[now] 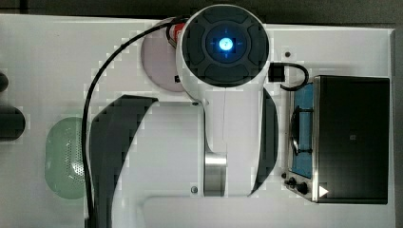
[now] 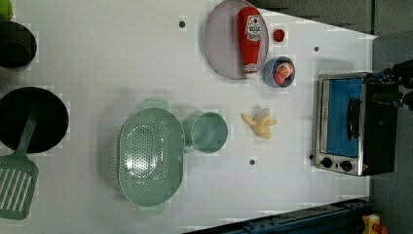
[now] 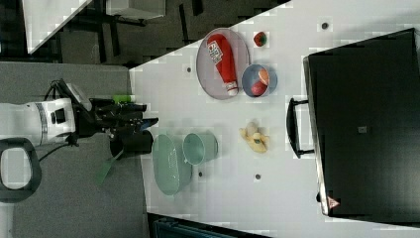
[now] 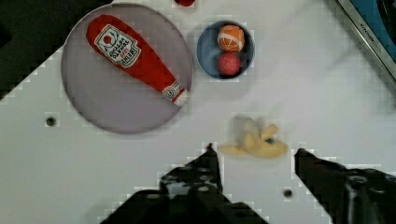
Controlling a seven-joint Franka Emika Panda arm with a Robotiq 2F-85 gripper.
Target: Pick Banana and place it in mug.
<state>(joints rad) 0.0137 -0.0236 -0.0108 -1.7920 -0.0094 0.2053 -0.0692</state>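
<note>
Gripper (image 4: pixel 254 154): lower wrist view, jaws spread, nothing between them, above the table (image 4: pixel 116 158). Banana (image 4: pixel 254 142): just past the fingertips, lying on the table, centre-right of frame. Mug (image 2: pixel 209 132): centre of the left view, upright, touching the colander (image 2: pixel 151 156). Beyond: blue bowl (image 4: pixel 225 50); ketchup bottle (image 4: pixel 133 58) on plate (image 4: pixel 100 100).

A ketchup bottle (image 2: pixel 252 41) lies on a grey plate (image 2: pixel 221 48).
</note>
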